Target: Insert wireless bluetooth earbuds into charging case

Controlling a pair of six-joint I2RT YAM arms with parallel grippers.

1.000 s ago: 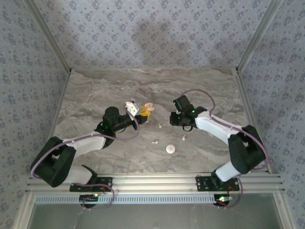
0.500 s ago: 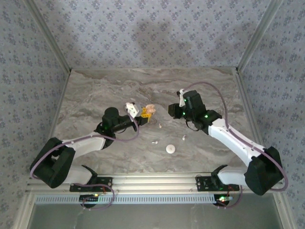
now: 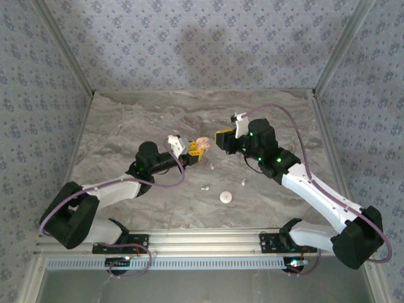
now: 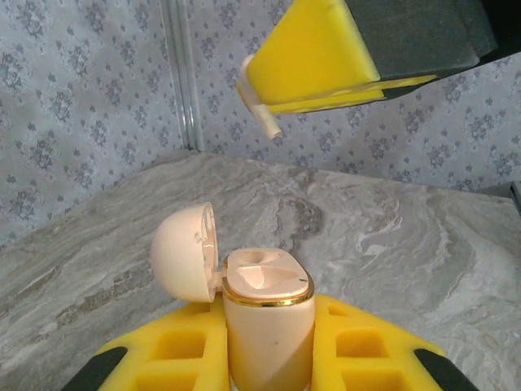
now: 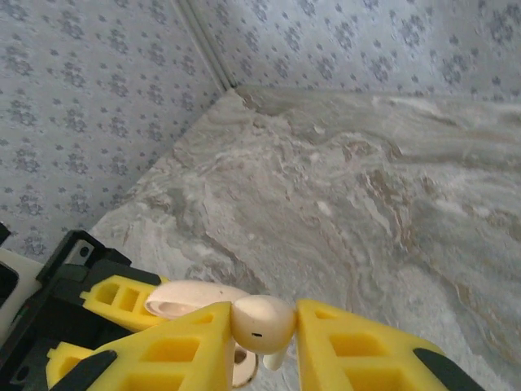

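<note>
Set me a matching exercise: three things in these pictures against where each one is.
1. cream oval charging case with gold rim
2. white stemmed plastic earbud nearest the case
3. small round white disc

A. lying on the grey marble table
B. pinched in the right end effector
C. held in the left end effector, lid open

Pairs: 1-C, 2-B, 3-A

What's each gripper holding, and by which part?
Left gripper: the open charging case, clamped by its lower body. Right gripper: one earbud, pinched at the bud, stem sticking out free.
</note>
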